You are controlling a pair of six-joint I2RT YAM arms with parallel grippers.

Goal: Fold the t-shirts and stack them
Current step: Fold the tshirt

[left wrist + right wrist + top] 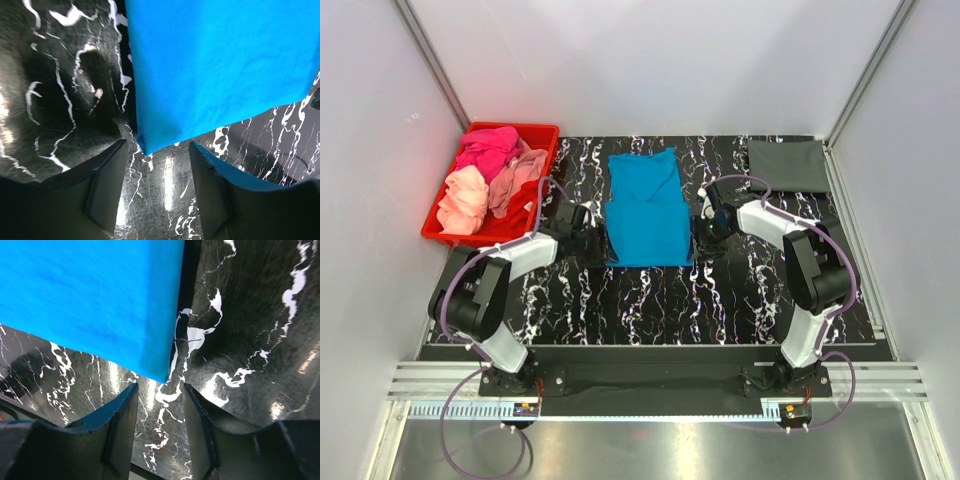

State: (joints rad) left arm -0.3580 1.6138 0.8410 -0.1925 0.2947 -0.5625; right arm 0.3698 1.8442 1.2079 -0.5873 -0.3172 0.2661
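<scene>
The left fingers (105,190) are seen spread apart and released, with nothing clasped between them. Only the black, white-veined marbled worktop (60,90) shows in the gap. Just ahead of that gap, a near corner of the bright blue cloth t-shirt (220,65) is found. From there the cloth spreads away ahead and to the right of these fingers.

The right fingers (117,425) are likewise parted and empty. The shirt's other near corner is met just ahead of their gap, with the cloth running off ahead and to their left.

From above, the blue t-shirt is seen lying flat and partly folded on the worktop between the two sets of fingers.

Farther out, beyond the right fingers and to their outer side, a dark grey cloth t-shirt (788,165) is laid folded at the worktop's far corner. Beyond the left fingers, on their outer side, a red plastic bin (435,232) is seen. Crumpled hot pink, peach and salmon cloth shirts (488,150) are held in it.
</scene>
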